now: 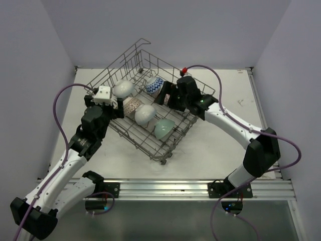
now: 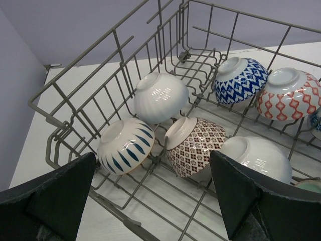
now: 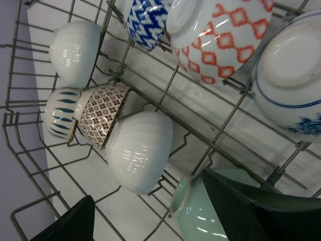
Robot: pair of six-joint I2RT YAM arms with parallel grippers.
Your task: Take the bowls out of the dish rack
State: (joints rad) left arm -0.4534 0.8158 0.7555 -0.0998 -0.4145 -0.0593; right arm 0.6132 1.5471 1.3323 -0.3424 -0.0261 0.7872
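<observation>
We count eight bowls (image 1: 144,114), all inside the dish rack (image 1: 178,138), tipped on their sides or mouth-down among the tines. In the left wrist view a white ribbed bowl (image 2: 160,97) lies towards the back on the left. Nearer us a blue-striped bowl (image 2: 125,145) sits just beside a brown-lattice bowl (image 2: 193,145), and a second white bowl (image 2: 256,156) lies just beside that one on the right. Farther back on the right, a blue zigzag bowl (image 2: 239,80) sits just beside a red-diamond bowl (image 2: 288,94). The right wrist view adds a blue-flowered bowl (image 3: 291,85) next to the red-diamond one. It also shows a mint green bowl (image 3: 193,213) near the second white bowl, partly hidden by a finger (image 3: 261,211) of the right hand (image 3: 146,185); we cannot tell whether finger and bowl touch. The right hand is spread wide and holds nothing, over the right part of the rack. The left hand (image 2: 152,170) is likewise spread wide and empty, at the rack's left rim, facing the striped and lattice bowls. From above, the rack stands cornerwise on the white tabletop (image 1: 200,155), with one arm reaching in from each side
</observation>
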